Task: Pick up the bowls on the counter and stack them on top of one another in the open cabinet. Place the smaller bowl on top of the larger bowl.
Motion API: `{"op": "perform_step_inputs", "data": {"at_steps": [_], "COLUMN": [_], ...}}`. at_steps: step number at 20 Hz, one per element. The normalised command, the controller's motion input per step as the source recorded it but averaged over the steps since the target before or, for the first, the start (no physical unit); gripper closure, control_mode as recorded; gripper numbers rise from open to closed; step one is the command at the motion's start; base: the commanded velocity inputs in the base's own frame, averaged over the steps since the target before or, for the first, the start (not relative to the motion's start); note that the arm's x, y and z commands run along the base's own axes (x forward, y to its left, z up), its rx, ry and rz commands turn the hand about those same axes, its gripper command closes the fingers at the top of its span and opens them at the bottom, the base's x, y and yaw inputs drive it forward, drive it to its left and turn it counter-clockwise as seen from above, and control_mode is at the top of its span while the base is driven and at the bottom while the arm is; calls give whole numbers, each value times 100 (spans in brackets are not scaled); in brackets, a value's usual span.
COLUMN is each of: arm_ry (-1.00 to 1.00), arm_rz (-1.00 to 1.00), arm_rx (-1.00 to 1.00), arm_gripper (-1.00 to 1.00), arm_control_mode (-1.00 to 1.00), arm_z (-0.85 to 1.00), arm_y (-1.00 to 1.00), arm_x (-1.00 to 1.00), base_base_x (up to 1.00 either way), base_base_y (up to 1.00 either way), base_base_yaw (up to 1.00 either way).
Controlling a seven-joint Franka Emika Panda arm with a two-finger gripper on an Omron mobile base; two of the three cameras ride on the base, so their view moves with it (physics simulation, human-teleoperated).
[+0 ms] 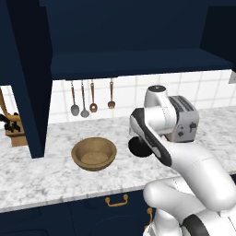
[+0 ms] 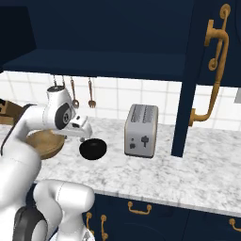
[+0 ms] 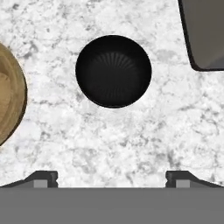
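Looking straight down through the hand view, we've got the smaller bowl (image 3: 113,71) sitting right side up on the marbled surface (image 3: 131,140), glossy black with fine ribs inside. The jaws are spread wide apart with nothing between them, one fingertip (image 3: 41,178) low on the left of that view and the other low on the right, and the gripper (image 3: 112,179) hangs above the surface with the black bowl ahead of it, not touching.

To one side of the black bowl we see the rim of the larger bowl (image 3: 11,94), tan wood, near it but apart. On the other side is the corner of the toaster (image 3: 205,30), also apart from it.

From the left base view the wooden bowl (image 1: 94,153) sits in the open on the surface (image 1: 46,175), and the black bowl (image 1: 138,147) peeks out behind the arm, between the wooden bowl and the toaster (image 1: 184,120). The open cabinet (image 1: 133,62) hangs above, its shelf bare where we can see it. A row of utensils (image 1: 92,97) hangs on the tiled wall, and a knife block (image 1: 14,129) stands at far left
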Motion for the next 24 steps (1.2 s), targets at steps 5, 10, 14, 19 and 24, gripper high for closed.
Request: {"op": "perform_step_inputs", "data": {"at_steps": [5,10,14,19,24], "arm_ry": [2,0,3,8,6], "arm_rz": [-51,-41,-5,0,0], "arm_rx": [20,4,0,0,0], "arm_gripper": [-100,-100,-100,-100,-100], "arm_control_mode": [-100,-100,-100,-100,-100], "arm_z": [-90,-52,-6,-4,-10], "arm_y": [-68,-30,0,2,0], "arm_x": [41,82,21,37,16], "base_base_x": [0,0,0,0,0], "base_base_y": [0,0,0,0,0], "base_base_yaw": [0,0,0,0,0]}}
